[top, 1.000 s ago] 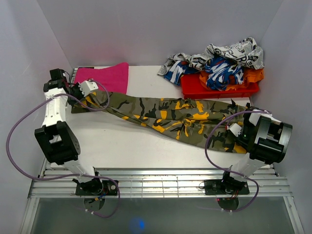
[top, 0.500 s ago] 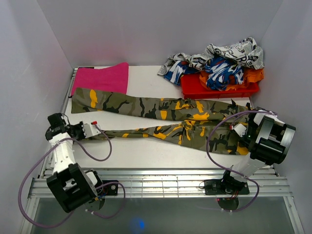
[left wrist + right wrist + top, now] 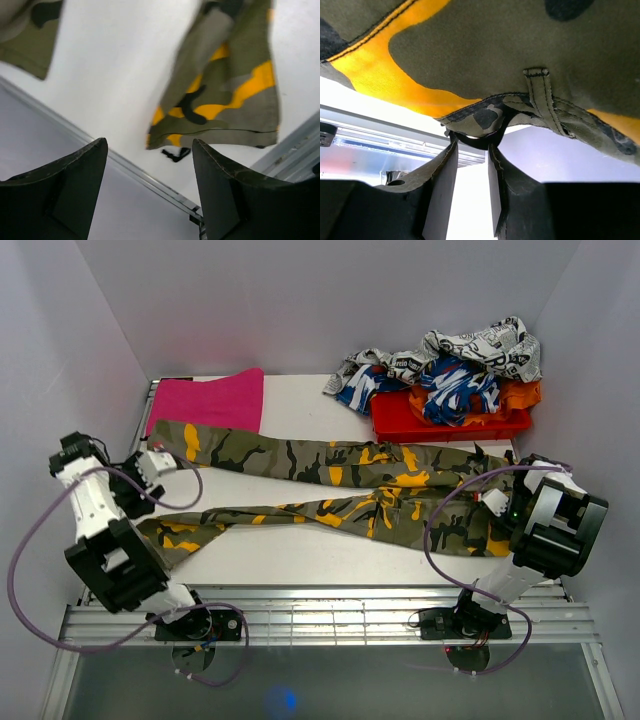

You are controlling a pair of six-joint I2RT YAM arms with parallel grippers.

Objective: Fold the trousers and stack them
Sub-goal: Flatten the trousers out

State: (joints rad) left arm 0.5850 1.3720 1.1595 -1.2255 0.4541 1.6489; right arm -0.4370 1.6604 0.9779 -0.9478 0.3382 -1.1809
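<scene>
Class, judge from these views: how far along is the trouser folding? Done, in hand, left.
Done: trousers lie stretched out, legs apart. In hand: right gripper is partly open at the waistband; left gripper is open, holding nothing. Left: no fold made yet, nothing stacked.

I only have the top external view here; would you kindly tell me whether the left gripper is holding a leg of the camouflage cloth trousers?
Observer: No. In the left wrist view the left gripper stands wide open with nothing between its jaws. The hem of the olive, dark and yellow-orange camouflage cloth trousers lies on the white table beyond them.
Operator: Thank you. And the right gripper, which I can hardly make out?
Observer: The right wrist view shows the right gripper nearly closed, its jaws slightly apart at the waistband edge.
Operator: Where along the waistband?
Observer: Just beside a sewn belt loop.
</scene>
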